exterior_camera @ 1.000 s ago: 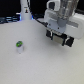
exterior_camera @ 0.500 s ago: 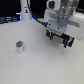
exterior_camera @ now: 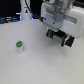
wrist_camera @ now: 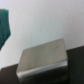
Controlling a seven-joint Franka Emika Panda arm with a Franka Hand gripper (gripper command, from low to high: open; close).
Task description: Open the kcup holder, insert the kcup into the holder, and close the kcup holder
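Both views are soft and low in detail. In the exterior view the arm (exterior_camera: 54,15) is cut off by the upper edge, so only its white wrist housing and the dark gripper (exterior_camera: 62,38) beneath it can be inspected. The fingertips merge into a dark blur against the pale table (exterior_camera: 40,67); whether the jaws stand apart or together cannot be told, and nothing can be seen held between them.

The gripper hangs above the table toward the exterior view's right, tilted so that its dark end points down and slightly toward the left. It is well apart from the kcup (exterior_camera: 19,46).

The kcup stands upright on the table toward the exterior view's left edge, alone, touching nothing. It shows a white body and a bright green top; finer markings cannot be made out.

The wrist view shows a pale grey rectangular block (wrist_camera: 42,59) with a flat top and a shaded front face, set against a black body (wrist_camera: 75,62) that is cut off at the frame edges. This is the gripper's own middle piece, between its fingers; no kcup holder is visible in either view. A blurred teal shape (wrist_camera: 5,25) at one frame edge cannot be identified.
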